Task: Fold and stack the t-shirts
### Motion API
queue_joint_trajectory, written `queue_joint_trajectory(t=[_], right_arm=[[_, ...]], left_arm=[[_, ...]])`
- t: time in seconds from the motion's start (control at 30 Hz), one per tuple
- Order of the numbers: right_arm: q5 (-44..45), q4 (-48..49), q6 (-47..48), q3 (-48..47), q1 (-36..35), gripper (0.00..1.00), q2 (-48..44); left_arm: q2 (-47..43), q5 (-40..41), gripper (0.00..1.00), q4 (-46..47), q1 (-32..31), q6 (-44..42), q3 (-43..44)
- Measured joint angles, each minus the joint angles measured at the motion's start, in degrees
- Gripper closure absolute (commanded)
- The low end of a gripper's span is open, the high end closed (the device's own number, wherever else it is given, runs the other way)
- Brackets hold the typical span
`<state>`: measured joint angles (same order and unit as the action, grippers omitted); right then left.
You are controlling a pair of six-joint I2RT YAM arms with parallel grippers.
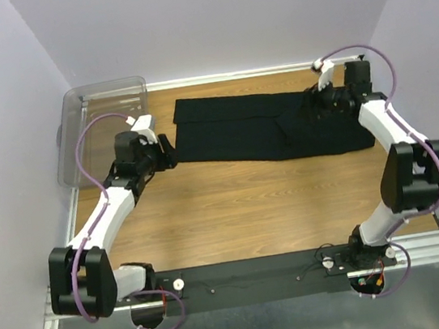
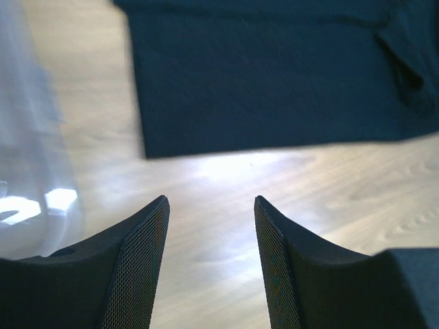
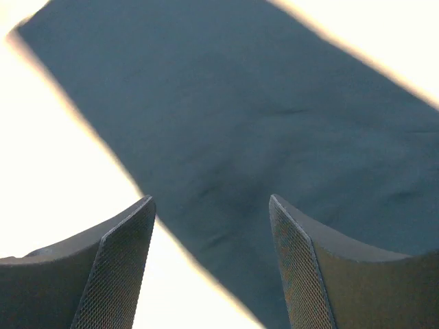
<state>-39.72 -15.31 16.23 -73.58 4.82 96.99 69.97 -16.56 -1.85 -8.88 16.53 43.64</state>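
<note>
A black t-shirt (image 1: 255, 127) lies flat as a long folded band across the far half of the wooden table (image 1: 241, 202). My left gripper (image 1: 170, 149) hovers just off its left end, over bare wood. In the left wrist view the left gripper (image 2: 210, 200) is open with nothing between its fingers, and the t-shirt's (image 2: 274, 75) corner lies ahead. My right gripper (image 1: 319, 103) hangs above the t-shirt's right part. The right wrist view shows the right gripper (image 3: 212, 205) open and holding nothing, over the cloth (image 3: 260, 123) near its edge.
A clear plastic bin (image 1: 102, 86) stands at the far left corner, close to my left arm; its wall (image 2: 27, 137) shows in the left wrist view. Pale walls close in the table on three sides. A metal rail (image 1: 427, 246) runs along the near edge.
</note>
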Motion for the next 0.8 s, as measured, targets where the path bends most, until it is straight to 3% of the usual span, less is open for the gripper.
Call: queue_joint_trajectory(t=[0.1, 0.27, 0.4, 0.6, 0.8], right_arm=[[-1.7, -2.8, 3.0, 7.2, -3.6, 0.25, -6.8], [10.7, -3.9, 2.2, 13.6, -5.1, 0.28, -11.3], [19.2, -1.8, 0.5, 18.0, 4.1, 0.33, -12.7], [21.5, 0.6, 1.4, 18.4, 20.1, 0.35, -10.1], [19.2, 0.8, 3.4, 16.9, 25.0, 0.35, -1.8]], left_arm=[[1.7, 0.8, 0.39, -0.9, -4.1, 3.1, 0.0], [0.3, 3.2, 0.37, 1.9, -8.1, 9.3, -3.2], [-3.0, 6.1, 0.35, 4.8, -8.0, 13.0, -9.3], [-2.9, 8.3, 0.35, 7.8, -8.0, 15.5, -12.5], [2.6, 8.4, 0.36, 10.8, -8.1, 16.2, -10.4]])
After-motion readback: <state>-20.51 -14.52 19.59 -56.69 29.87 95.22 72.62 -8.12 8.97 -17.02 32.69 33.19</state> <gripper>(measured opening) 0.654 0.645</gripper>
